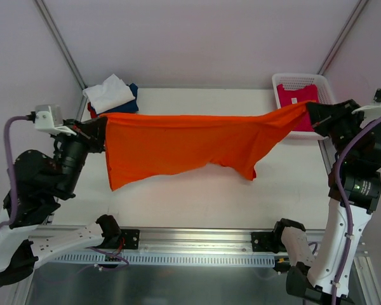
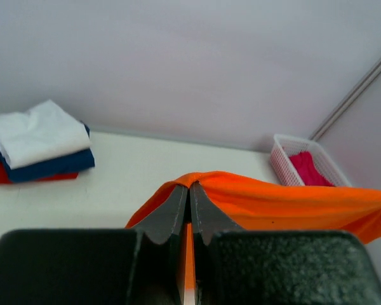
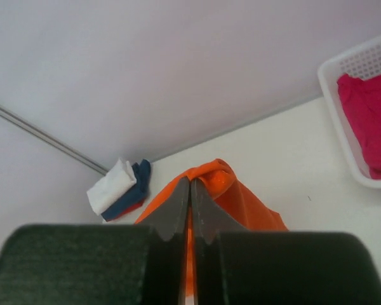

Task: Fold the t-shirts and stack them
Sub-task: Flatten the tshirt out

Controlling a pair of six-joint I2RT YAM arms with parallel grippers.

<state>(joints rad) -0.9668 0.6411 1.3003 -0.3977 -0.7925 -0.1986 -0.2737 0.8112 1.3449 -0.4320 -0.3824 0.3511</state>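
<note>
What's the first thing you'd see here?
A bright orange t-shirt stretched across the table, pinched by the left pincer at one end and the right pincer at the other. Behind it, folded shirts are stacked at the far left, and a white basket holds a pink shirt at the far right.

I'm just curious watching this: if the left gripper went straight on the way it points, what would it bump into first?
The orange t-shirt itself: the left gripper has its jaws shut on the cloth, which bunches right ahead of the tips. Past it there seems to be only the table, though depth is unclear.
</note>
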